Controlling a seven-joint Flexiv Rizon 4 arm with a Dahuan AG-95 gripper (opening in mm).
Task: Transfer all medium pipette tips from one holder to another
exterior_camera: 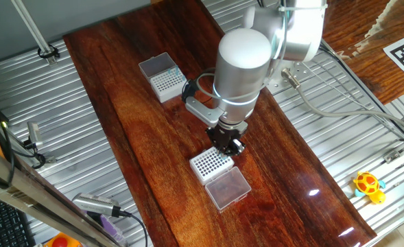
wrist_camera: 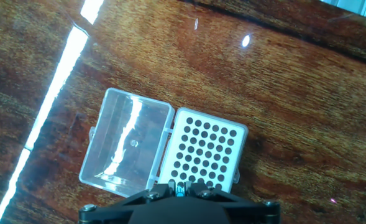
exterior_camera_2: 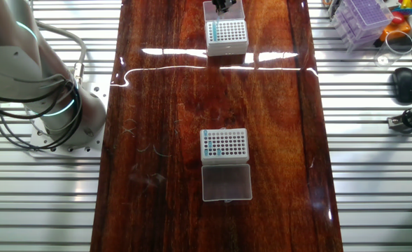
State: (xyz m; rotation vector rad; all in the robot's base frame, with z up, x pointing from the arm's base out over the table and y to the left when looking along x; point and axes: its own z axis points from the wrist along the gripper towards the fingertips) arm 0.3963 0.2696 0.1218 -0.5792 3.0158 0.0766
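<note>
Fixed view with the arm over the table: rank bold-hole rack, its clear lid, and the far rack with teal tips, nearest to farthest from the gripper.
1. Bold-hole rack: directly below the gripper.
2. Clear lid: just beyond that rack, toward the table's near end.
3. Rack with teal tips: far up the table.

Bold-hole rack top unobstructed, open lid flat at left; bare tabletop all round.

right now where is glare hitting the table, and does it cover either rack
In the hand view a bright streak crosses the table and mirrors in the open clear lid; the dark-holed rack stays readable. In the other fixed view a thin glare line runs below that rack, clear of the fine-dotted rack.
</note>
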